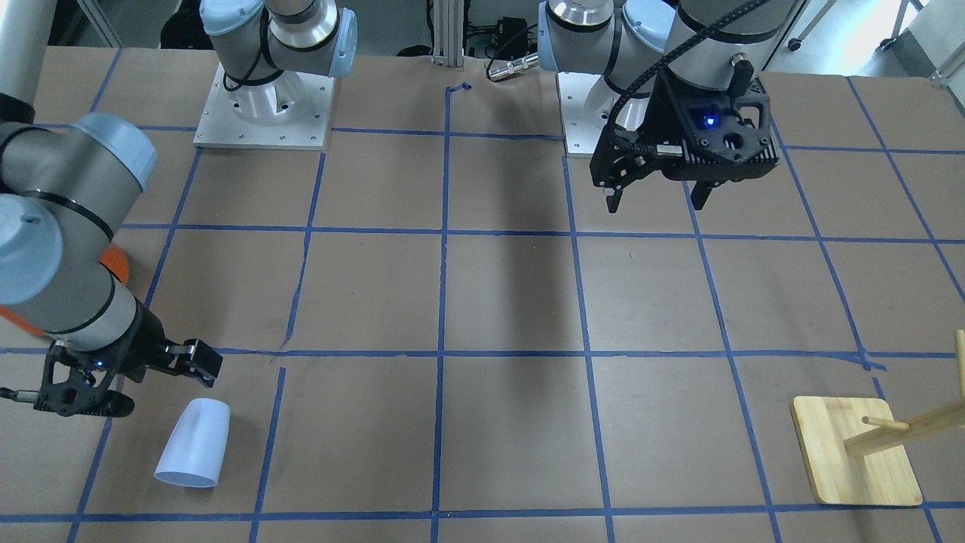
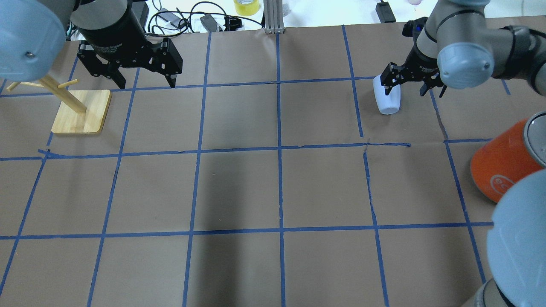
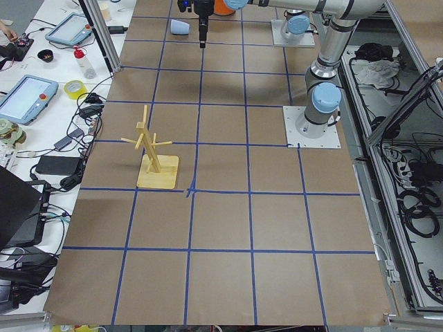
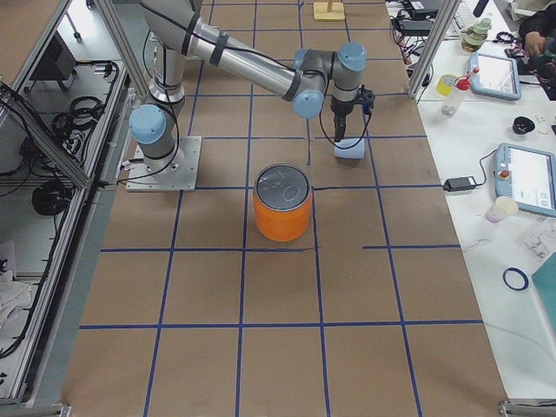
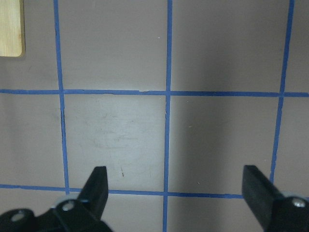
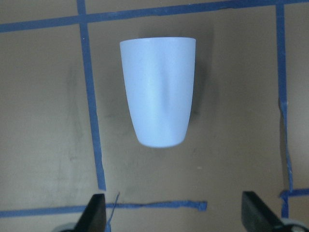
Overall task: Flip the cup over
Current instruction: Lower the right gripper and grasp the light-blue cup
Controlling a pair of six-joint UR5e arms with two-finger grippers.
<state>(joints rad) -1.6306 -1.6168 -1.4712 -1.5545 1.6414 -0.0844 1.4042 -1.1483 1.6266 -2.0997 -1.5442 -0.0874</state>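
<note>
Looking like a robotics lab: blue tape grid [image 3: 190, 194] running across the worktop [image 3: 221, 228], teach pendant [image 4: 526, 178] and cabling [image 3: 415, 207] lying alongside.

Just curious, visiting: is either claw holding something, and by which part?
Nothing is held. The left gripper and right gripper are both open; the cup lies free, touched by neither.

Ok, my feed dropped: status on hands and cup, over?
Left hand open, far off. Right hand open, at cup, not gripping. Cup lying on its side. Orange can stands apart.
</note>
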